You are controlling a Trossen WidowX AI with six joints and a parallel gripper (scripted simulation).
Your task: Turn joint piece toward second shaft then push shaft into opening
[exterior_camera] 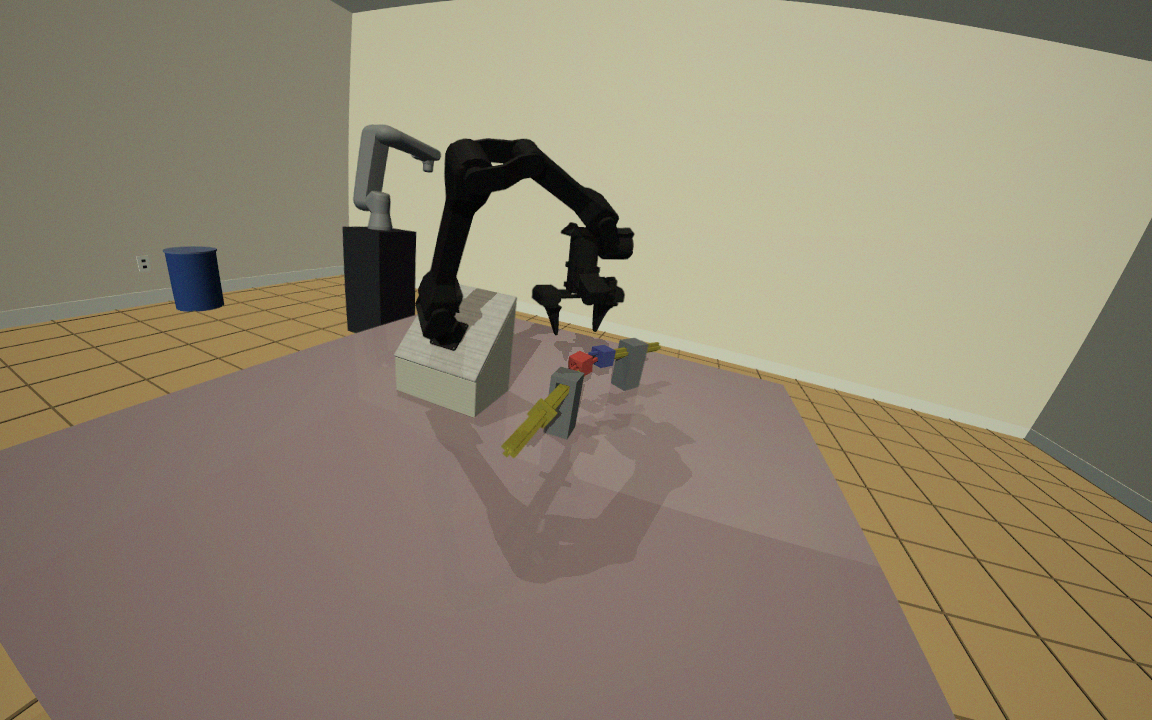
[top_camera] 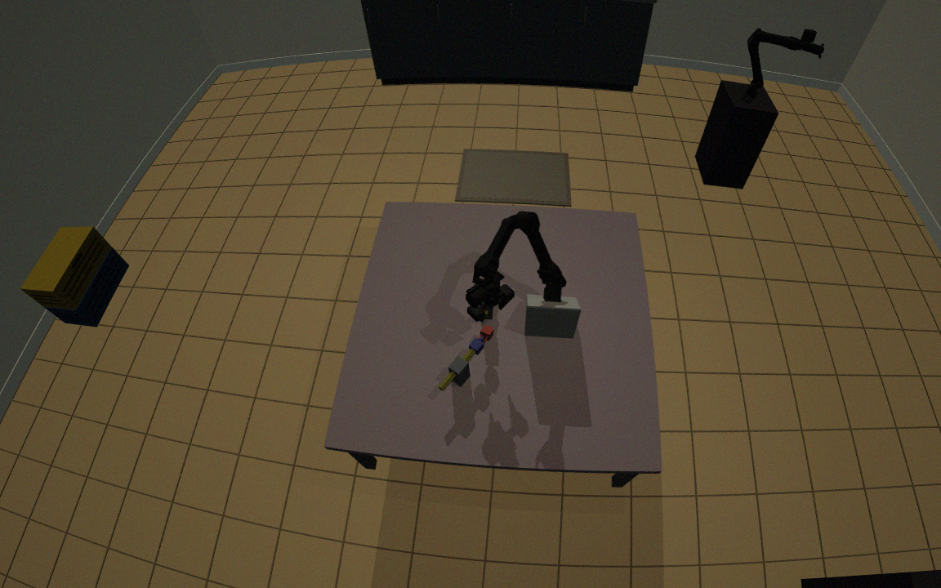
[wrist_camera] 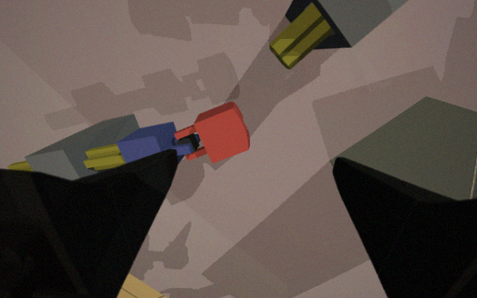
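Note:
The red joint piece (top_camera: 486,331) (exterior_camera: 580,362) (wrist_camera: 224,132) is hinged to a blue piece (top_camera: 476,345) (exterior_camera: 601,356) (wrist_camera: 143,145) on the first yellow shaft (top_camera: 447,381) (wrist_camera: 103,157), held in a grey block (top_camera: 458,364) (exterior_camera: 627,365) (wrist_camera: 52,163). The second yellow shaft (exterior_camera: 533,422) (wrist_camera: 301,35) passes through the second grey block (exterior_camera: 565,407) (wrist_camera: 360,21). In the wrist view its end stands apart from the red piece, at upper right. The red piece's opening is hidden there. My gripper (exterior_camera: 576,332) (wrist_camera: 255,161) is open and empty, above the joint, touching nothing visible.
The arm's base stands on a pale sloped block (top_camera: 551,322) (exterior_camera: 437,385) (wrist_camera: 412,149) beside the joint on the pink table (top_camera: 400,241) (exterior_camera: 294,537). Another arm on a dark pedestal (top_camera: 737,139) and a blue bin (exterior_camera: 193,279) stand away from the table.

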